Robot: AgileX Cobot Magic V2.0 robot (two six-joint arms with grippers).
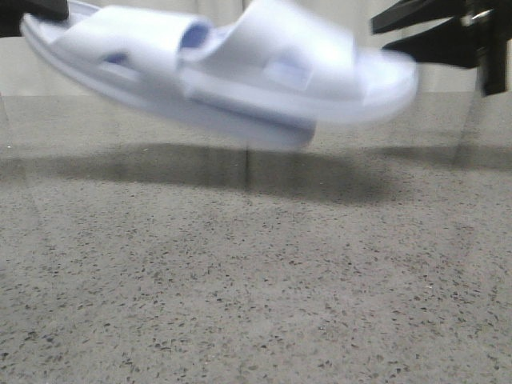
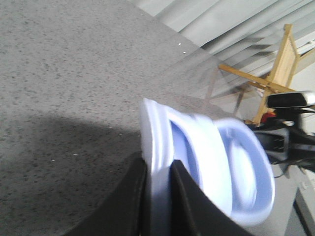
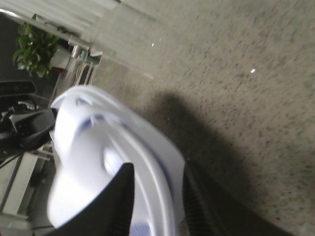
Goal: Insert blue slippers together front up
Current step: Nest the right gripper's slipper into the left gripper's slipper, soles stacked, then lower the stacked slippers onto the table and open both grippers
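Note:
The two blue slippers hang in the air over the table, joined where they overlap in the middle, blurred. The left slipper (image 1: 120, 48) is held at its far end by my left gripper (image 1: 40, 12). In the left wrist view, that gripper (image 2: 157, 164) is shut on the sole edge of the slipper (image 2: 157, 128), with the other slipper (image 2: 246, 172) beyond it. The right slipper (image 1: 304, 64) lies on top at the overlap. My right gripper (image 1: 378, 40) is at its right end. In the right wrist view, the gripper (image 3: 157, 169) straddles the slipper (image 3: 88, 147), one finger above and one below.
The speckled grey table (image 1: 256, 280) lies below, with the slippers' shadow on it. A wooden frame (image 2: 280, 64) and pale curtains stand beyond the table's right side. A potted plant (image 3: 32, 51) and a metal rack stand off its left side.

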